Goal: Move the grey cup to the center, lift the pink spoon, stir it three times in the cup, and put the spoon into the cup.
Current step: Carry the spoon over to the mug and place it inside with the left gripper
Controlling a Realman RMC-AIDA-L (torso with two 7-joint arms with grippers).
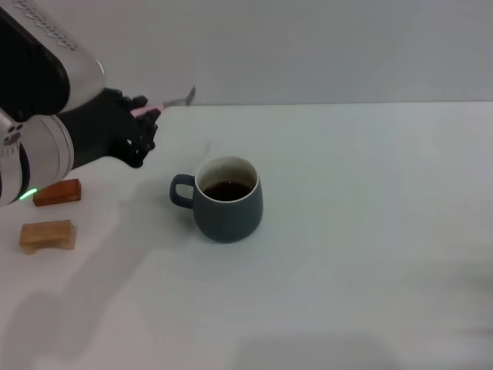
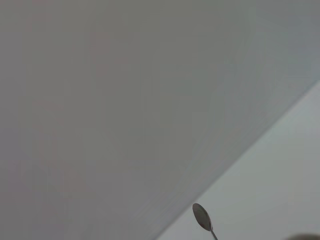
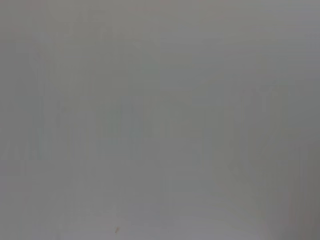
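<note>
The grey cup [image 1: 227,200] stands on the white table [image 1: 370,231] near the middle, its handle to the left and dark liquid inside. My left gripper [image 1: 145,116] is shut on the pink spoon [image 1: 166,103] and holds it in the air, up and to the left of the cup. The spoon's pink handle is in the fingers and its grey metal bowl points to the right. The spoon's bowl also shows in the left wrist view [image 2: 201,216]. The right gripper is out of view.
A small reddish-brown block [image 1: 57,193] and a light wooden block [image 1: 48,235] lie on the table at the left, below my left arm. A pale wall stands behind the table's far edge.
</note>
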